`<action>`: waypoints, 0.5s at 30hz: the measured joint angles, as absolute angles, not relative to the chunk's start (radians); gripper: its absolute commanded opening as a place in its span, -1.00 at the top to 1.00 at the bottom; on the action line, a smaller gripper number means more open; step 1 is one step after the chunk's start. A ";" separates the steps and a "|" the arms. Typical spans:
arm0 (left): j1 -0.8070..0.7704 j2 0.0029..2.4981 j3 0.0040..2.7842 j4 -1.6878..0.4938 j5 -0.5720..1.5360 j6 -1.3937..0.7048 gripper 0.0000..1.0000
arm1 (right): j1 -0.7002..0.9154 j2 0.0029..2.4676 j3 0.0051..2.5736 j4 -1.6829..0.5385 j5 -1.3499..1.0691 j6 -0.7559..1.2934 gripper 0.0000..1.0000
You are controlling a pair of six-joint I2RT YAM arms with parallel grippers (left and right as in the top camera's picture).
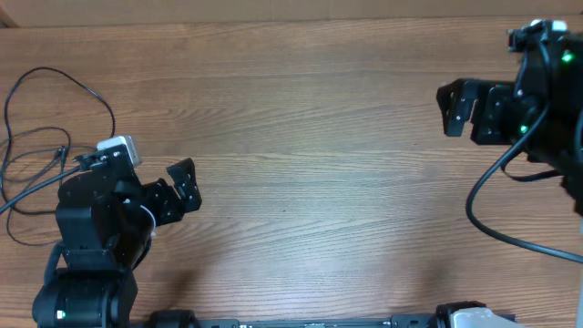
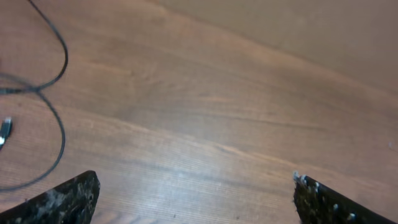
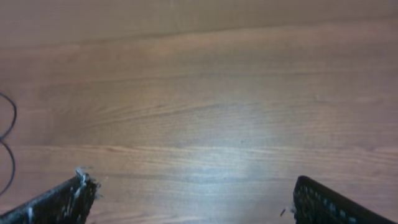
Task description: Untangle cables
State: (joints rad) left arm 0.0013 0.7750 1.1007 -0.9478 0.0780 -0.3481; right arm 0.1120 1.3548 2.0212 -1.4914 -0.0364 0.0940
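Brown wood covers the whole table (image 1: 319, 210), and most of it is bare. The cables (image 2: 65, 55) lie at the far left side, close to the left arm. They are thin black cords in big loose loops, flat on the wood. One small silvery plug (image 2: 5, 129) shows at the edge of the left wrist view, near where two cords cross.

The left claw (image 1: 182, 187) is spread wide and holds nothing. It points out at the bare wood, away from the cords. The right claw (image 1: 458, 109) is spread wide too and is also empty. It sits at the far right side, well apart from the cords.

I think the step now is to go back for another grab. Maybe the cords are still knotted. The left arm hides part of them from above, so I cannot be sure.

To do it well, the left claw should turn to face the cords first. Then it should come down low, with one finger on each side of just one cord. Near the plug looks like a good spot, since the end is easy to follow. It should pinch only that cord, not two at once. Then it should pull slowly toward the bare wood. A quick tug could drag the whole pile along. The right claw would have to cross the table to help hold the rest down.
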 measured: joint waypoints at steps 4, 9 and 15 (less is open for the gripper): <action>0.001 0.784 1.101 -0.989 0.078 -0.348 -0.99 | 0.112 1.268 1.791 -1.357 -0.038 0.124 -0.99; 0.001 0.789 1.100 -1.004 0.078 -0.348 -0.99 | 0.112 1.138 1.544 -1.272 -0.049 0.152 -1.00; 0.001 0.793 1.100 -1.026 0.078 -0.348 -0.99 | 0.112 1.089 1.417 -1.222 -0.088 0.159 -1.00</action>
State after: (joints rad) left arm 0.0013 0.7925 1.1000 -1.0260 0.0780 -0.3481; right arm 0.1120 1.0889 1.4174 -1.2224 -0.0875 0.1585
